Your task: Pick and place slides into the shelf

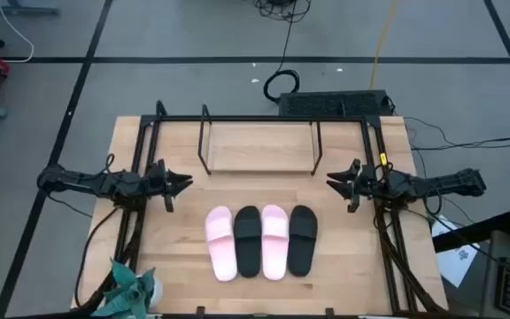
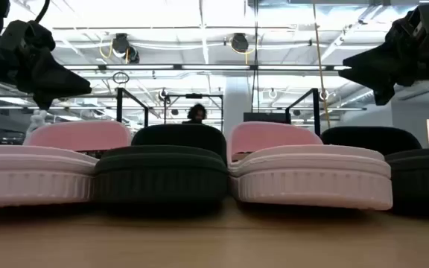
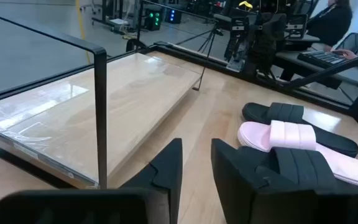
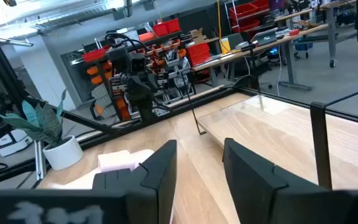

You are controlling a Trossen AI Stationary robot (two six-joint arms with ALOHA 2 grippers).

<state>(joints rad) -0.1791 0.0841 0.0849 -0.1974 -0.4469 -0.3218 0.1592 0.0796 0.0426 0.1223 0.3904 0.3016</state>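
Four slides lie side by side on their soles near the table's front middle: pink [image 1: 220, 244], black [image 1: 248, 241], pink [image 1: 274, 241], black [image 1: 302, 239]. The shelf [image 1: 259, 146], thin black rods over a wooden board, stands at the far middle. My left gripper [image 1: 184, 183] hovers left of the slides and points toward the table's middle. In its wrist view [image 3: 196, 146] it is open with nothing between its fingers. My right gripper [image 1: 333, 182] hovers at the right, facing the left one. It too is open and holds nothing [image 4: 199, 146].
A black frame [image 1: 149, 133] runs round the table's sides and far edge. A potted plant [image 1: 131, 288] stands at the front left corner. A dark box [image 1: 335, 104] sits beyond the far edge. Bare wood lies between the shelf and the slides. A person [image 2: 196, 113] shows far behind.
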